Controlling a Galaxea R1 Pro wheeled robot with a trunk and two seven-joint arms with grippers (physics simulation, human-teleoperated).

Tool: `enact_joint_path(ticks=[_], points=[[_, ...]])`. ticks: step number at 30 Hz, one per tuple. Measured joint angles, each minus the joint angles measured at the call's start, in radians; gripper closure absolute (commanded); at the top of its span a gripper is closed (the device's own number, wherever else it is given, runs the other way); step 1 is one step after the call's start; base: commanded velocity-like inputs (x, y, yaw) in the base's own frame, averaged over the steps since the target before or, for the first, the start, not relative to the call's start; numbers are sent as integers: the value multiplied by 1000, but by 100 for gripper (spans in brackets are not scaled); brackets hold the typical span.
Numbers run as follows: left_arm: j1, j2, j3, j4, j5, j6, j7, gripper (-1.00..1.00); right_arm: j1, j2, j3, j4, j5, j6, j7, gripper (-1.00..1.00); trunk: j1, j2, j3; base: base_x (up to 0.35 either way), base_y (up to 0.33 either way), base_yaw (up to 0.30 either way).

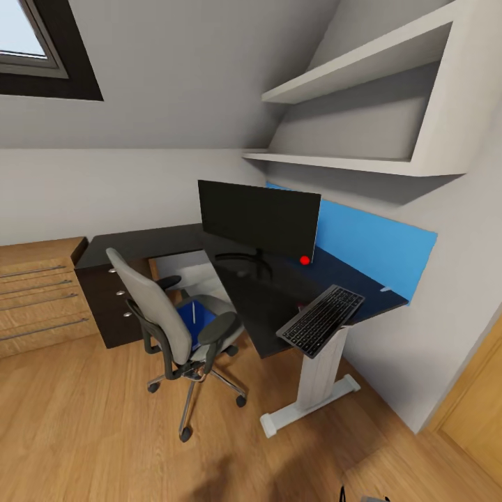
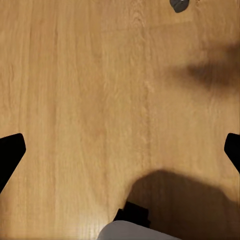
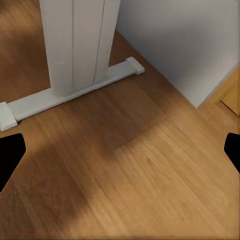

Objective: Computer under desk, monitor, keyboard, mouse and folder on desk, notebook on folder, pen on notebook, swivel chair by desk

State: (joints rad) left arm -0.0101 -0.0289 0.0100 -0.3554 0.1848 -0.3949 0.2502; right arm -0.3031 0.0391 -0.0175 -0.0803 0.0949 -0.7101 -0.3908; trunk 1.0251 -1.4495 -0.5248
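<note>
The black-topped corner desk (image 1: 279, 307) stands against the wall on a white leg (image 1: 319, 373). The monitor (image 1: 258, 219) stands upright on it. The keyboard (image 1: 322, 319) lies tilted at the desk's front right corner, overhanging the edge. The grey swivel chair (image 1: 171, 324) stands in front of the desk with the blue folder (image 1: 196, 315) on its seat. My left gripper (image 2: 120, 150) hangs open over bare wooden floor. My right gripper (image 3: 120, 150) is open above the floor near the desk's white leg (image 3: 80, 40). The mouse, notebook, pen and computer are out of view.
A light wooden drawer cabinet (image 1: 38, 296) stands left of the desk's black drawers (image 1: 111, 300). A blue panel (image 1: 380, 244) backs the desk, with white shelves (image 1: 362, 118) above. A wooden door frame (image 1: 474, 411) is at the right. Open floor lies in front of the chair.
</note>
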Motion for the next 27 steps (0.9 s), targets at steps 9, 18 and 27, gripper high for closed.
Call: enact_joint_path(ticks=[9,18,27], points=[[0,-2,1,-20,1,-3,5,-100,0,-23,4,-4,1,-11,2,-100,0,0,0,0,0,1],[0,-3,-3,-20,-3,-3,2,-100,0,-21,5,-6,1,-22,3,-100,0,0,0,0,0,160],[0,0,-3,-20,-5,-8,-3,-100,0,-22,6,-6,3,-23,3,-100,0,0,0,0,0,272]])
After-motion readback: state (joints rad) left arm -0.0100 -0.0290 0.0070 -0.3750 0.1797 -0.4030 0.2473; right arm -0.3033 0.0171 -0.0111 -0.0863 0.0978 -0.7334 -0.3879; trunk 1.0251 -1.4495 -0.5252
